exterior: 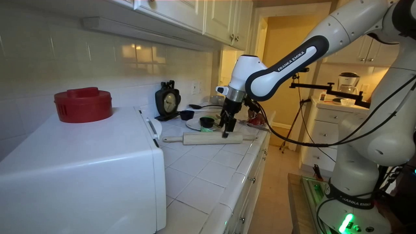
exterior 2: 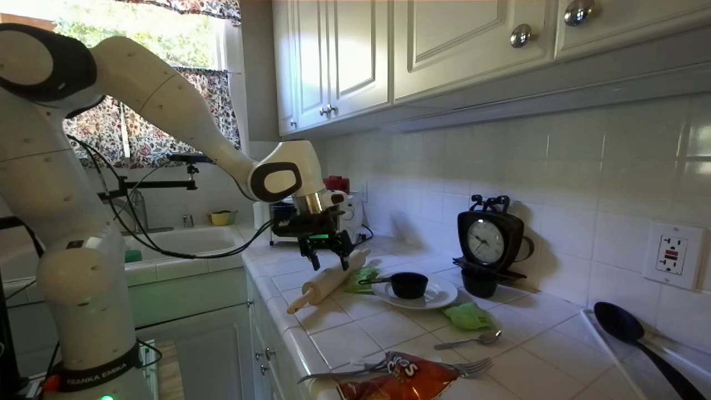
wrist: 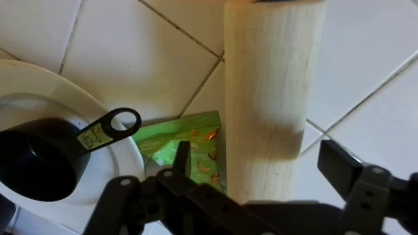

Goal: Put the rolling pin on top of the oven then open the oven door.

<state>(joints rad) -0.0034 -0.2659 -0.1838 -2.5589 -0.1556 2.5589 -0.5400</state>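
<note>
The rolling pin (exterior: 204,138) lies on the tiled counter in front of the oven, in both exterior views (exterior 2: 328,283). Its pale barrel (wrist: 267,81) runs up the wrist view. My gripper (exterior: 227,129) is over the barrel, pointing down. It is open, and its fingers (wrist: 254,153) stand apart on either side of the pin with gaps to both. The white oven (exterior: 81,152) stands at the counter's end; my gripper (exterior 2: 330,262) partly hides it (exterior 2: 350,216) in an exterior view. The oven door (exterior: 159,191) shows nearly edge-on and looks shut; its handle (exterior: 154,127) sticks out.
A red round object (exterior: 84,105) sits on the oven top. Beside the pin are a white plate (exterior 2: 444,303), a black cup (exterior 2: 409,285) and a green packet (wrist: 202,163). A black clock (exterior: 169,102) stands by the wall. Cabinets (exterior: 172,13) hang above.
</note>
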